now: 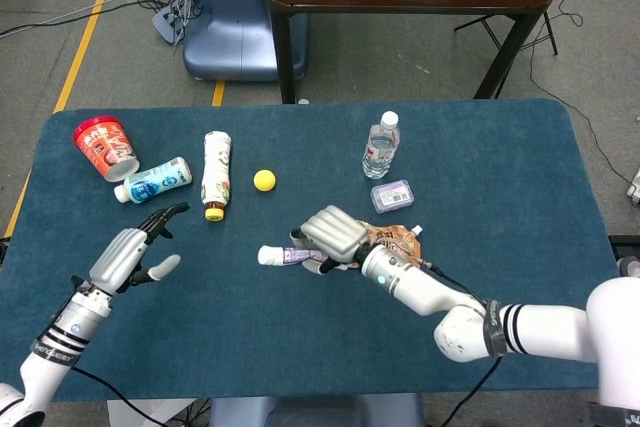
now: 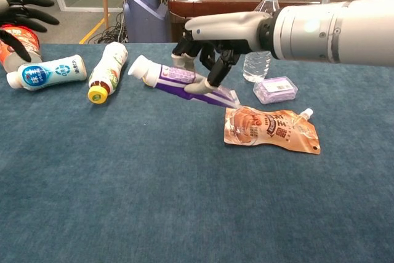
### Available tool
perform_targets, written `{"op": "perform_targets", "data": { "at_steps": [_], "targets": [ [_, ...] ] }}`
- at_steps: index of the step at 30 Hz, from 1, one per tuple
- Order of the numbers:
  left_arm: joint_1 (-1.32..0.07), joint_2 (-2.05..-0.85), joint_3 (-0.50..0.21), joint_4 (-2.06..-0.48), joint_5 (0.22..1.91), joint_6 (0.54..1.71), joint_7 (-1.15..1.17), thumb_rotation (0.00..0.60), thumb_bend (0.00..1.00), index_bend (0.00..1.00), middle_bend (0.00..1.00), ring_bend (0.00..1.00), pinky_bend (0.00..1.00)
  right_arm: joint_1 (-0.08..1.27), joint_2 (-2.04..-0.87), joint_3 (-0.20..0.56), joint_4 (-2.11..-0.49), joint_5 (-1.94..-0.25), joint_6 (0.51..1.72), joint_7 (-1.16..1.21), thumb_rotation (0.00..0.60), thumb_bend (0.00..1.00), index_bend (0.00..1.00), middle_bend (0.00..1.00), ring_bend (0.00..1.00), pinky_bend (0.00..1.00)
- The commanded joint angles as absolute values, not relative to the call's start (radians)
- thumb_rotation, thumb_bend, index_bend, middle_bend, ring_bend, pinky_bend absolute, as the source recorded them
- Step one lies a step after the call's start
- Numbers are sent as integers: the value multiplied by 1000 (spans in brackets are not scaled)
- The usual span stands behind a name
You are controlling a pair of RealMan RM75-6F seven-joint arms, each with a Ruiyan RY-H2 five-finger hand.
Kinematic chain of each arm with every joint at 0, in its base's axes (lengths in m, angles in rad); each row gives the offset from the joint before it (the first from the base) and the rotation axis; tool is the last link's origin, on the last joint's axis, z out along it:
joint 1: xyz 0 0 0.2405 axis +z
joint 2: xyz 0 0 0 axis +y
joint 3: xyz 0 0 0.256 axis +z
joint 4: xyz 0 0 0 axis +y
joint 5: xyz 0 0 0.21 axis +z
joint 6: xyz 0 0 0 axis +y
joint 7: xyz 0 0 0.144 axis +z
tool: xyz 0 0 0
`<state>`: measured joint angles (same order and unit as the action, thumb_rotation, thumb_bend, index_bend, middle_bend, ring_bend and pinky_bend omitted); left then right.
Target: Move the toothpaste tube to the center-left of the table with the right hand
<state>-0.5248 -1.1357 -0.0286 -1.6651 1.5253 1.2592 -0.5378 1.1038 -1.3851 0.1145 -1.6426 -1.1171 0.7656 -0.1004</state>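
The toothpaste tube (image 1: pixel 278 255) (image 2: pixel 166 78), white and purple with a white cap pointing left, is gripped by my right hand (image 1: pixel 331 237) (image 2: pixel 206 60) near the middle of the blue table (image 1: pixel 300 347). In the chest view the tube's cap end is tilted up off the cloth. My left hand (image 1: pixel 132 253) (image 2: pixel 18 13) hovers over the table's left side with its fingers spread, holding nothing.
A red cup (image 1: pixel 104 146), a white-blue bottle (image 1: pixel 153 180) and a yellow-capped bottle (image 1: pixel 215 174) lie at the far left. A yellow ball (image 1: pixel 264 180), water bottle (image 1: pixel 381 145), small clear box (image 1: pixel 391 195) and an orange pouch (image 2: pixel 271 129) lie near the right hand.
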Motion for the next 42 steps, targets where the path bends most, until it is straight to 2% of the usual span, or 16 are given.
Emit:
{"op": "perform_targets", "data": {
  "at_steps": [1,5,13,26,42],
  "targets": [
    [-502,-1139,-59,-1674,1523,1301,-620,0,92,0,55,56,219,1087,-1422,126,-1633,-1139,765,-63,600,755,976,854,757,566],
    [-498,-1147,-76,-1672,1538,1323,-637,0,69,0,46,33,160,1078,-1470,136,-1618,-1153,761,-30,600,754,977,854,764,638],
    [-505,-1192,-88,-1653,1572,1331,-625,0,56,0,18,0,69,1065,-1575,178,-1569,-1120,748,49,600,768,977,855,779,695],
    [-548,-1263,-110,-1627,1588,1292,-622,0,54,0,14,0,58,1055,-1734,240,-1463,-1141,757,151,600,776,983,860,792,703],
    [-587,-1342,-104,-1552,1637,1287,-614,0,46,0,14,0,56,1087,-1826,311,-1414,-1154,729,196,600,791,995,869,802,703]
  ]
}}
